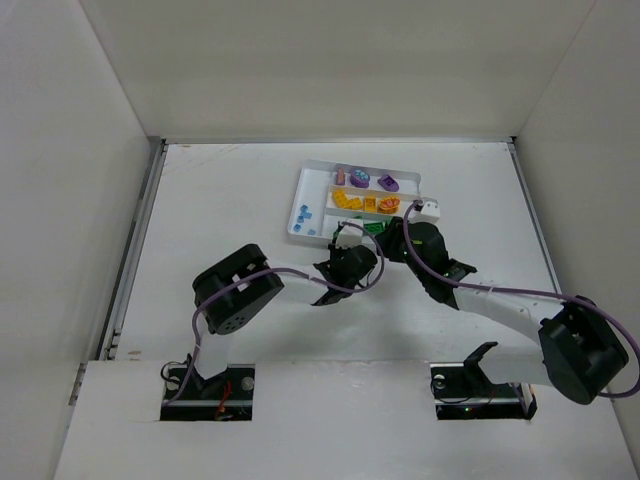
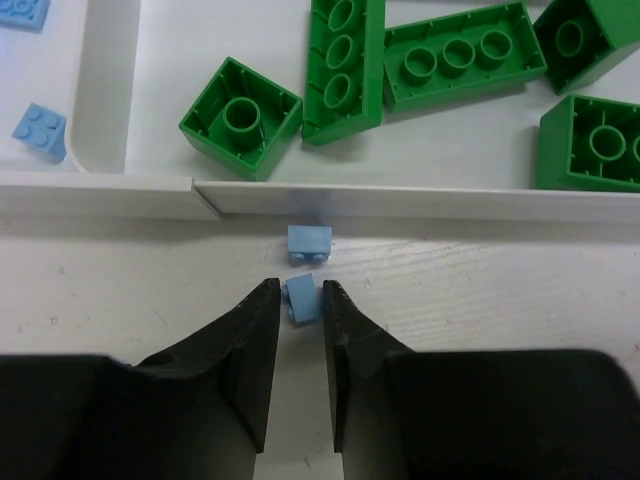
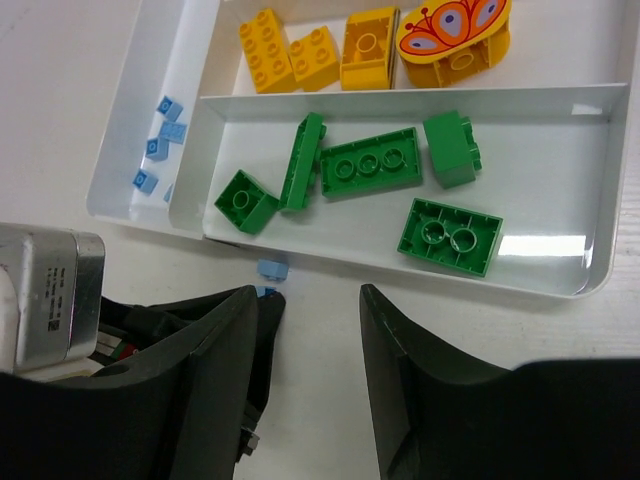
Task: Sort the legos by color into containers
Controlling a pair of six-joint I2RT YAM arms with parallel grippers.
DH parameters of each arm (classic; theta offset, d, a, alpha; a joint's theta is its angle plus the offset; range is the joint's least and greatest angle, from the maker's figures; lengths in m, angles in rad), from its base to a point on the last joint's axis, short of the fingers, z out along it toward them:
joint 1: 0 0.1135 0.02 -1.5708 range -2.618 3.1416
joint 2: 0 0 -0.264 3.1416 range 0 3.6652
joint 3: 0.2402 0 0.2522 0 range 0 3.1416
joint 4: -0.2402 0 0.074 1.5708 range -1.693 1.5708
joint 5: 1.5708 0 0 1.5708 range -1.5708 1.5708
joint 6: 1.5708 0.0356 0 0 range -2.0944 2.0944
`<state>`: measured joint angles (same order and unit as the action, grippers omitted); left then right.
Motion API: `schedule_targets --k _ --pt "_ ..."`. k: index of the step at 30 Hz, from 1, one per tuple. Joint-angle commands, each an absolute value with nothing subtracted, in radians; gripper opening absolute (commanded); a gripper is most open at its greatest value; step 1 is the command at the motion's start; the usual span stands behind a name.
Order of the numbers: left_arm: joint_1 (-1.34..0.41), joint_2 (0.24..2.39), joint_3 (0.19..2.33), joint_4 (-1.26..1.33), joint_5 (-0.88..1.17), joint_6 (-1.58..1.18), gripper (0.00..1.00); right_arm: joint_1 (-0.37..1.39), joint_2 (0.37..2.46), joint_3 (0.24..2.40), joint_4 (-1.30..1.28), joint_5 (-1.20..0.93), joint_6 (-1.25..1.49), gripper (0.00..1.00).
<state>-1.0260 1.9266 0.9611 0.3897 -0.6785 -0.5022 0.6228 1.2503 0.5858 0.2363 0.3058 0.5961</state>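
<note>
Left wrist view: pinching one pale blue brick (image 2: 302, 302) in the left hand (image 2: 300, 290), on the worktop (image 2: 480, 290) just outside the tray (image 2: 400, 200) wall, likely for lifting into the blue section (image 2: 60, 80). Holding the right hand (image 3: 315, 292) released, empty, near the tray.

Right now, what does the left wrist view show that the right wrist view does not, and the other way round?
Only the left wrist view: the grip itself, the fingers of the left tool pressed on both sides of a blue brick on the table. Only the right wrist view: the right tool, open and holding nothing, the yellow bricks and the butterfly piece. Both: the green bricks in their section of the tray, loose blue bricks in the next section, and a second blue brick on the table beside the tray wall.
</note>
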Motion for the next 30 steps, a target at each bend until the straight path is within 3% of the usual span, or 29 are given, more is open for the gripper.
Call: schedule_targets --k 1,5,13,20,25,30 --pt "-1.018 1.933 0.989 0.393 -0.69 -0.483 0.18 0.62 1.244 0.58 0.296 0.293 0.611 0.51" --pt "-1.028 1.869 0.953 0.403 -0.683 -0.472 0.12 0.614 1.252 0.58 0.295 0.288 0.614 0.5" --pt "-0.977 1.589 0.847 0.44 -0.673 -0.445 0.13 0.63 1.29 0.609 0.281 0.281 0.601 0.49" --pt "-0.791 1.641 0.905 0.475 -0.595 -0.41 0.15 0.666 1.335 0.638 0.261 0.27 0.581 0.49" --pt "-0.682 1.753 0.997 0.469 -0.486 -0.425 0.28 0.723 1.396 0.673 0.249 0.279 0.568 0.51" --pt "-0.657 1.697 0.965 0.465 -0.477 -0.454 0.43 0.798 1.483 0.718 0.229 0.313 0.555 0.54"
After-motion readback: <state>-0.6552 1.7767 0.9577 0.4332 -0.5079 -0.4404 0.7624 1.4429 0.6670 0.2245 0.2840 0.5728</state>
